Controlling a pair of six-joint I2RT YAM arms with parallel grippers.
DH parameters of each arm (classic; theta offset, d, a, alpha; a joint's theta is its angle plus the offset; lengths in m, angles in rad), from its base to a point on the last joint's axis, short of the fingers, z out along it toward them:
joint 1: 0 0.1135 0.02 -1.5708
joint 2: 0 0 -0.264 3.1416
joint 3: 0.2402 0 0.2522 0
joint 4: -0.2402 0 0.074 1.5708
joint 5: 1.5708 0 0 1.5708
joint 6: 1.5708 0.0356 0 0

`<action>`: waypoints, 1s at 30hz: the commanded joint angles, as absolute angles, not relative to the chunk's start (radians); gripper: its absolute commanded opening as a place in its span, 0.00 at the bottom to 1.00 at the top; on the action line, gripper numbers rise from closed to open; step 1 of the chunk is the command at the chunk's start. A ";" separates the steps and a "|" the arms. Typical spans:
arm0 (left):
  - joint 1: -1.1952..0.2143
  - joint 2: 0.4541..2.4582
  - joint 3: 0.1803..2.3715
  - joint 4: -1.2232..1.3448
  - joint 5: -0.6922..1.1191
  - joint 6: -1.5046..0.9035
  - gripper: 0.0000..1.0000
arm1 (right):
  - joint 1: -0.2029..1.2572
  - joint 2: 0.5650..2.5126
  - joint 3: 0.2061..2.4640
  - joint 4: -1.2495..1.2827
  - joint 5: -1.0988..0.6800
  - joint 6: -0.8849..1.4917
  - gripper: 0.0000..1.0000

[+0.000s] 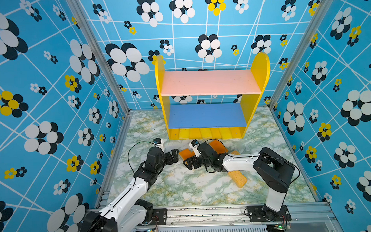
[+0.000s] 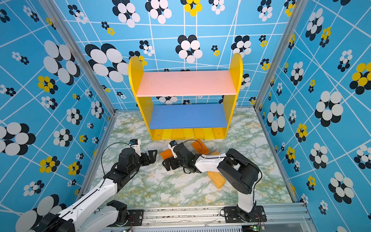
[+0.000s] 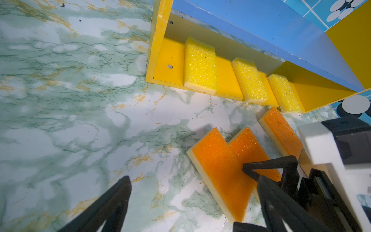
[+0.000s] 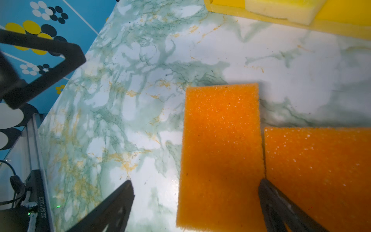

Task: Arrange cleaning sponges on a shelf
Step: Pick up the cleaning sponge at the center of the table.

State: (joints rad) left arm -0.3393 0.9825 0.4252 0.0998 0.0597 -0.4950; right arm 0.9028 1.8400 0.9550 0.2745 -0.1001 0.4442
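Left wrist view: three yellow sponges (image 3: 200,64) lie side by side, spaced apart, on the bottom tier of the shelf (image 3: 158,50). Their near ends sit at the base's front lip, under the overhanging blue board (image 3: 261,24). Just near of that lip, on the marbled table (image 3: 60,100), two orange sponges (image 3: 216,166) lie long edge against long edge, touching and stepped. A third orange sponge (image 3: 281,134) lies just right of them, one corner close to the shelf's front edge. The left gripper (image 1: 175,156) hovers just left of the pair, jaws wide apart and holding nothing. The right gripper (image 1: 189,164), reaching in from the right, is spread equally wide. In the right wrist view one of its fingertips (image 4: 269,192) is over the seam between the touching sponges and the other is over bare marble; contact cannot be told. In both top views a tan block sponge (image 1: 238,179) lies partly under the right forearm (image 1: 239,161), with a second tan block (image 1: 235,152) peeking out beyond it. Open marble stretches left of the shelf and toward the near rail (image 1: 205,211).
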 commanded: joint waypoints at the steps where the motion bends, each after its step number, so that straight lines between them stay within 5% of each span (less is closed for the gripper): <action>1: -0.328 0.983 0.409 0.098 0.080 -0.491 0.99 | 0.910 1.805 0.939 0.189 -0.040 0.442 0.99; 30: -0.321 0.988 0.412 0.116 0.106 -0.490 0.99 | 0.990 1.868 0.987 0.094 0.148 0.407 0.99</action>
State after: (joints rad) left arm -0.3328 1.0000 0.4187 0.1081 0.0910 -0.4976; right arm 0.9863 1.8412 0.9615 0.1207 0.1020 0.4225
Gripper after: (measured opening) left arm 0.990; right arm 0.992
